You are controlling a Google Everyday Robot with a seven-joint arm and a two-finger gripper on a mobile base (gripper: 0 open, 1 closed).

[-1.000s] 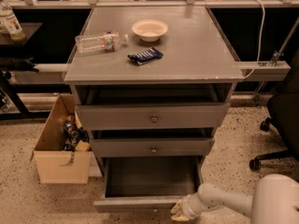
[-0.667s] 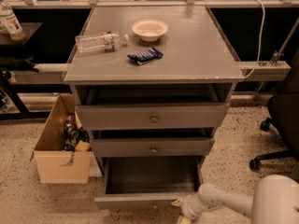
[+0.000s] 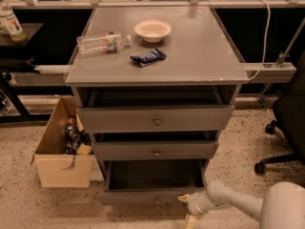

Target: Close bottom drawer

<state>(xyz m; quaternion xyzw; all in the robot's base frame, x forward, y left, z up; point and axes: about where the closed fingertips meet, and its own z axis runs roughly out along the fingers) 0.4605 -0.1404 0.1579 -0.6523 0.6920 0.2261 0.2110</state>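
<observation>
The bottom drawer (image 3: 152,196) is the lowest of three grey drawers in the cabinet. It stands partly pulled out, its dark box open to view and its low front panel near the floor. My gripper (image 3: 187,208) is at the end of the white arm coming in from the lower right. It sits low, against the right end of the drawer's front panel, with one finger (image 3: 183,197) near the panel's top edge and the other (image 3: 191,220) by the floor. It holds nothing.
The middle drawer (image 3: 155,150) and top drawer (image 3: 156,119) also stand slightly out. The cabinet top (image 3: 200,51) carries a bowl (image 3: 152,30), a plastic bottle (image 3: 102,43) and a dark snack packet (image 3: 148,57). A cardboard box (image 3: 62,151) stands at left, an office chair (image 3: 286,128) at right.
The bottom drawer has slid in toward the cabinet, its front panel now further back. My gripper has followed it, staying at the panel's right end.
</observation>
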